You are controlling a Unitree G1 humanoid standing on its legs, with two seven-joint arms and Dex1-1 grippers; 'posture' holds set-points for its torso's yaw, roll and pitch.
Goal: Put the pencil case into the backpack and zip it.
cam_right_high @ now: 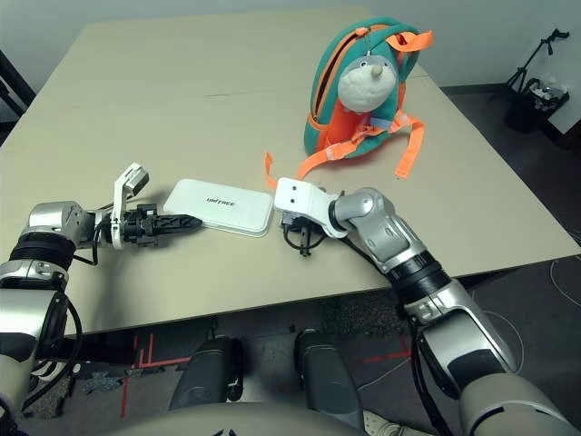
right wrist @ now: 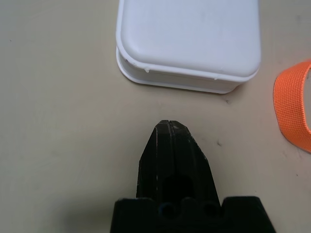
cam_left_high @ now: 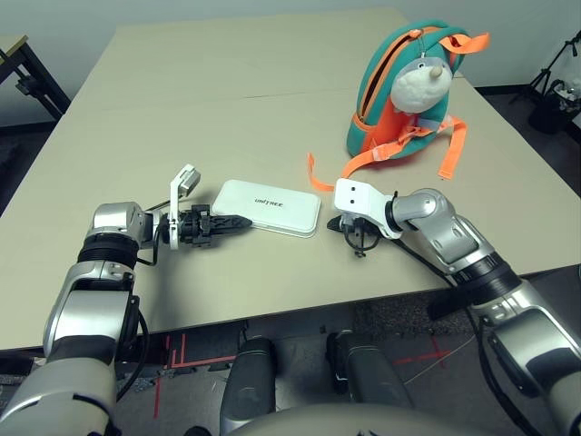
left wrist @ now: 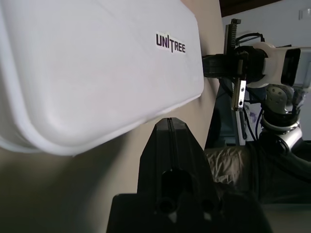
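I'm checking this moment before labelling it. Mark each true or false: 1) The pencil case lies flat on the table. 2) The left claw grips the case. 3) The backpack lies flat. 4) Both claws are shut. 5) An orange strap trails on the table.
1) True: the pencil case lies flat on the table.
2) False: the left claw is shut beside it, holding nothing.
3) False: the backpack stands upright.
4) True: so is the right claw.
5) True: the orange strap.
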